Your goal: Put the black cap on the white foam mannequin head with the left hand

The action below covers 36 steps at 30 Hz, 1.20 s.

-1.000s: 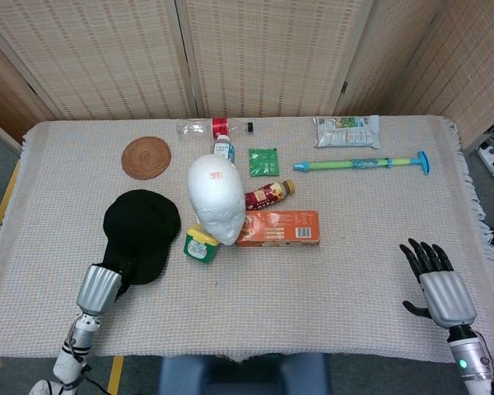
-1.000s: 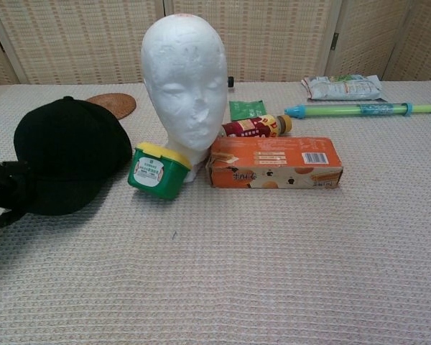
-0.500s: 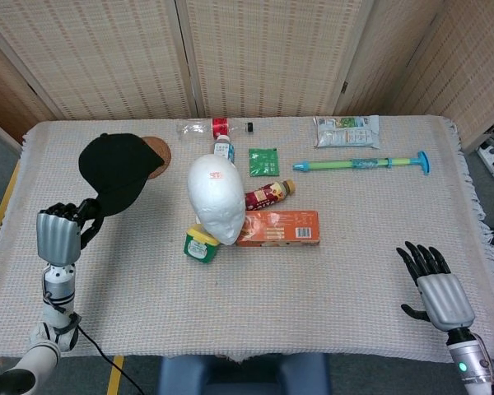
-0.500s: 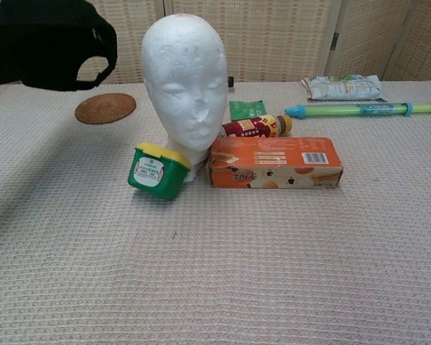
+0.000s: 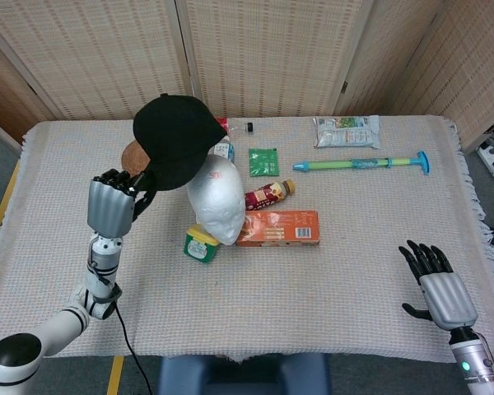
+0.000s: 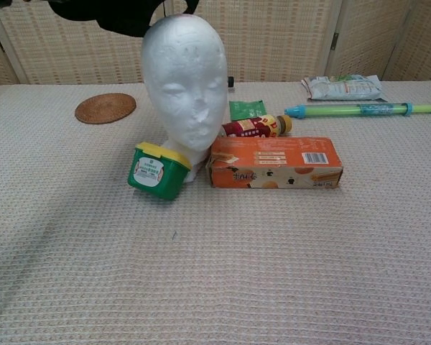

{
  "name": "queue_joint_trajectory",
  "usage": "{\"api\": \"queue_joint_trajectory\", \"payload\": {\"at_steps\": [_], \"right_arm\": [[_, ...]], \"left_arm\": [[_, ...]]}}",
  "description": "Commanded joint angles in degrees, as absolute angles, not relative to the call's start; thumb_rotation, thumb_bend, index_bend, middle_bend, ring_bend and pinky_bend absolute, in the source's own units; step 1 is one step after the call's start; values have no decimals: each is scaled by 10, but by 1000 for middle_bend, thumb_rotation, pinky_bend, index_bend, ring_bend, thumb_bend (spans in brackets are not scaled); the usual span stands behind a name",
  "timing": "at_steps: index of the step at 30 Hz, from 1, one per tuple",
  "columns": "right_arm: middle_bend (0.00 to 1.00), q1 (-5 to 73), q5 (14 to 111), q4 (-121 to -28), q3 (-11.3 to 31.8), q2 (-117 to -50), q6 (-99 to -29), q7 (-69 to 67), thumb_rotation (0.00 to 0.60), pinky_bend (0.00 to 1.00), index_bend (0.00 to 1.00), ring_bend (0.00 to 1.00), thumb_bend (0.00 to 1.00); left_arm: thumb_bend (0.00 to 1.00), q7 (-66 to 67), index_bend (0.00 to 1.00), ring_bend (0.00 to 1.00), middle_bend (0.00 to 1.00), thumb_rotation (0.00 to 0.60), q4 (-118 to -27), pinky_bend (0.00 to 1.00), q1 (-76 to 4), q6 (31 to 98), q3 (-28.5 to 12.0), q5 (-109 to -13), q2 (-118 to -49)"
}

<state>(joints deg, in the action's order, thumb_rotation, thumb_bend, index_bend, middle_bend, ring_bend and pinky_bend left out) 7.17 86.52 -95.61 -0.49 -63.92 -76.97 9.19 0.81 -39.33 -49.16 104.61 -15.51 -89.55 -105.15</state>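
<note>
Left hand (image 5: pixel 109 206) is gripping black cap (image 5: pixel 177 140), fingers curled on brim, rounded fabric crown hanging over smooth white foam head (image 5: pixel 217 198). Right hand (image 5: pixel 441 288) is hovering w/ fingers spread, holding nothing.

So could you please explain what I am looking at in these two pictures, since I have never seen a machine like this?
It is a two-armed robot with human-like hands, seated at a cloth-covered table. One picture looks down from its head, the other looks forward from its chest. The left hand holds a black cap up beside a white foam head, not yet on it. The right hand hovers open and empty above the table. Around the head lie a green tub, an orange box, a bottle and a round woven mat.
</note>
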Motion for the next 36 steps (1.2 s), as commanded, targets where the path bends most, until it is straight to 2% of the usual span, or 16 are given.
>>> {"api": "queue_joint_trajectory", "payload": {"at_steps": [1, 7, 15, 17, 19, 20, 22, 23, 25, 26, 28, 31, 36], "right_arm": [[21, 69, 870, -958, -5, -634, -777, 83, 600, 0, 0, 0, 68], [21, 66, 877, -960, -5, -625, -786, 66, 600, 0, 0, 0, 69], [23, 64, 880, -960, -6, -624, -790, 65, 600, 0, 0, 0, 69], [23, 65, 879, -960, -6, -624, -787, 67, 600, 0, 0, 0, 68], [23, 65, 881, -961, -7, -624, -787, 69, 600, 0, 0, 0, 68], [23, 64, 882, -961, -8, -624, -788, 69, 600, 0, 0, 0, 68], [23, 64, 884, -961, -8, -624, -790, 69, 600, 0, 0, 0, 67], [23, 62, 886, -962, -6, -624, -797, 66, 600, 0, 0, 0, 67], [23, 60, 887, -958, -4, -626, -805, 63, 600, 0, 0, 0, 68], [23, 59, 886, -956, -3, -627, -806, 63, 600, 0, 0, 0, 68], [23, 59, 882, -954, -1, -628, -806, 63, 600, 0, 0, 0, 67], [23, 58, 881, -955, -1, -630, -807, 68, 600, 0, 0, 0, 68], [23, 55, 875, -955, 3, -635, -811, 81, 600, 0, 0, 0, 68]], "left_arm": [[501, 59, 677, 965, 1000, 600, -439, 1000, -505, 1053, -124, -935, -1062], [509, 96, 684, 967, 1000, 600, -466, 1000, -478, 1052, -68, -975, -1086], [500, 86, 666, 965, 1000, 600, -425, 1000, -433, 1051, -19, -1001, -1119], [460, 89, 590, 962, 1000, 600, -416, 1000, -426, 1053, -16, -1005, -1123], [346, 101, 413, 942, 1000, 600, -416, 1000, -415, 1046, -17, -998, -1121], [315, 102, 361, 930, 997, 600, -418, 1000, -413, 1044, -17, -997, -1121], [258, 112, 246, 870, 911, 600, -434, 992, -400, 1032, -16, -986, -1113], [222, 125, 163, 776, 776, 600, -467, 954, -365, 1001, -10, -953, -1095], [180, 162, 47, 479, 408, 600, -578, 746, -320, 964, 8, -917, -1033], [178, 177, 35, 364, 315, 600, -628, 617, -303, 949, 14, -898, -1001], [173, 190, 38, 249, 237, 600, -725, 460, -266, 935, 26, -860, -928], [166, 152, 65, 162, 196, 600, -804, 348, -218, 920, 35, -803, -841], [166, 66, 110, 101, 160, 600, -863, 287, -160, 891, 33, -718, -728]]}}
